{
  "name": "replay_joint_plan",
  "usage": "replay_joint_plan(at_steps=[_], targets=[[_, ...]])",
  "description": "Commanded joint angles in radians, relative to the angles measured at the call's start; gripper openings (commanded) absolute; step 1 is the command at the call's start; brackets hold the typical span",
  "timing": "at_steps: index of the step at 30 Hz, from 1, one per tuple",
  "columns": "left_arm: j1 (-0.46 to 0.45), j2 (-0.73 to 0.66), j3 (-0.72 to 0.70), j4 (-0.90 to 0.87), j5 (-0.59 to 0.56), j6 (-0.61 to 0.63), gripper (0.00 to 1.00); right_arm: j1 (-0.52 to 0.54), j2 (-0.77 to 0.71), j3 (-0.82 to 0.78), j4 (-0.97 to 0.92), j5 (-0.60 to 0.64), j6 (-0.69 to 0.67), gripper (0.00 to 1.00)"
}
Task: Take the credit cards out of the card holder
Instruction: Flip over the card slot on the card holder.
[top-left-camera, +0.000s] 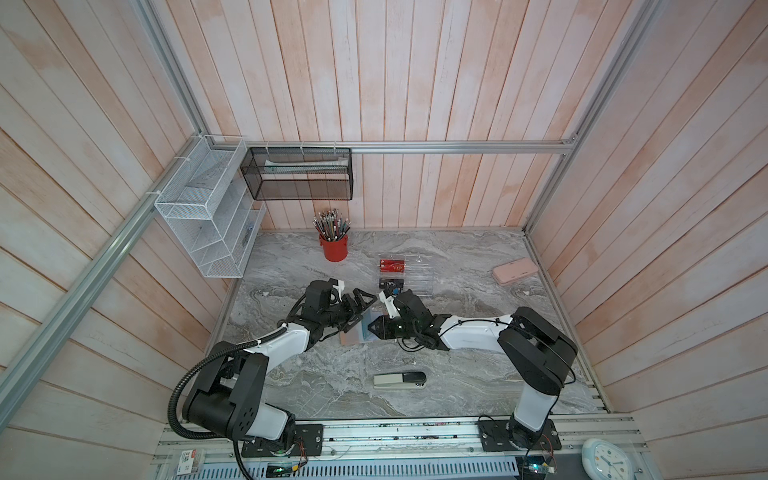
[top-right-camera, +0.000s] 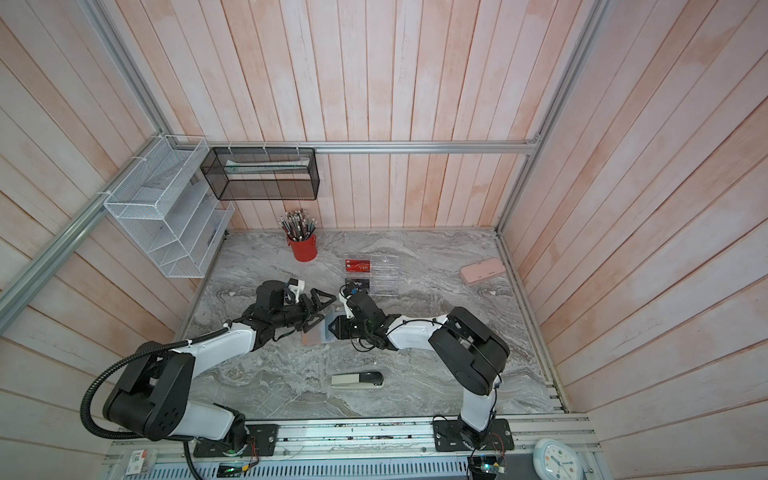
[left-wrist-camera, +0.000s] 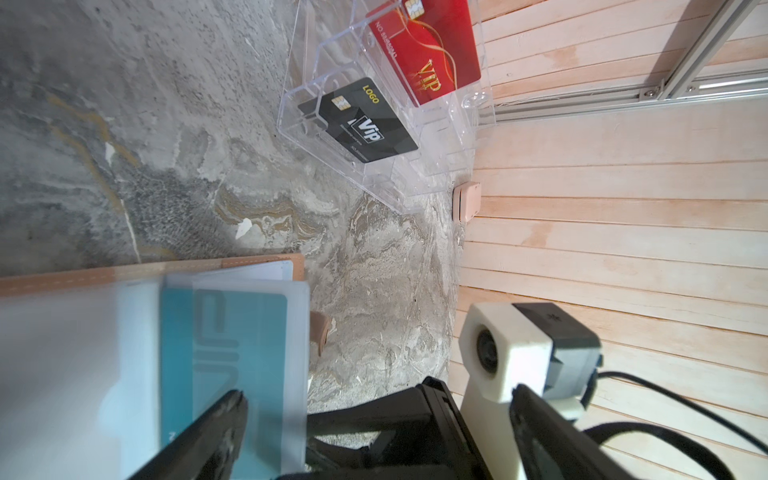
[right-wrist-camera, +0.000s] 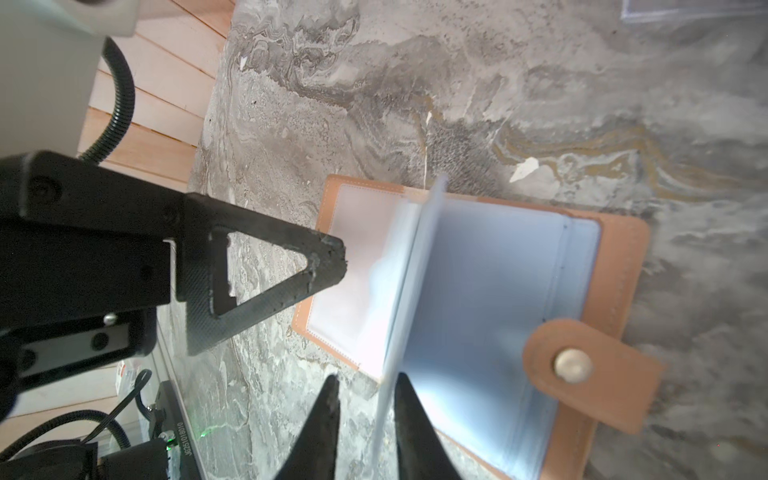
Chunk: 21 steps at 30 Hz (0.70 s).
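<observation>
- Both top views: the card holder (top-left-camera: 352, 334) lies open near the middle of the worktop (top-left-camera: 316, 386), between the two arms' tips; its contents are too small to read there
- Left wrist view only: the teal card (left-wrist-camera: 224, 345) sits inside a clear sleeve (left-wrist-camera: 297, 332) of the holder; the red card (left-wrist-camera: 432, 50) and black card (left-wrist-camera: 365, 124) stand in the acrylic rack (left-wrist-camera: 374, 183), nearer the back edge
- Right wrist view only: one sleeve leaf (right-wrist-camera: 419, 257) stands upright; the snap tab (right-wrist-camera: 590, 370) lies at the holder's outer edge
- Right gripper (right-wrist-camera: 365, 384): jaws narrowed, straddling the leaf's free edge; a gap shows on one side, so it is not clamped
- Left gripper (top-left-camera: 368, 309): jaws fully spread, empty; one finger (left-wrist-camera: 216, 424) is over the teal card's sleeve, contact cannot be told
</observation>
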Motion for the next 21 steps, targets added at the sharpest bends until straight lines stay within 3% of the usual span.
replay_joint_plan(at_steps=[1, 21], targets=[[0.017, -0.004, -0.010, -0.003, 0.000, 0.013, 1.00, -0.009, 0.013, -0.021, -0.002, 0.007, 0.004, 0.23], [0.044, -0.033, -0.082, 0.006, 0.026, 0.014, 1.00, -0.047, 0.015, -0.053, -0.078, 0.072, 0.008, 0.26]])
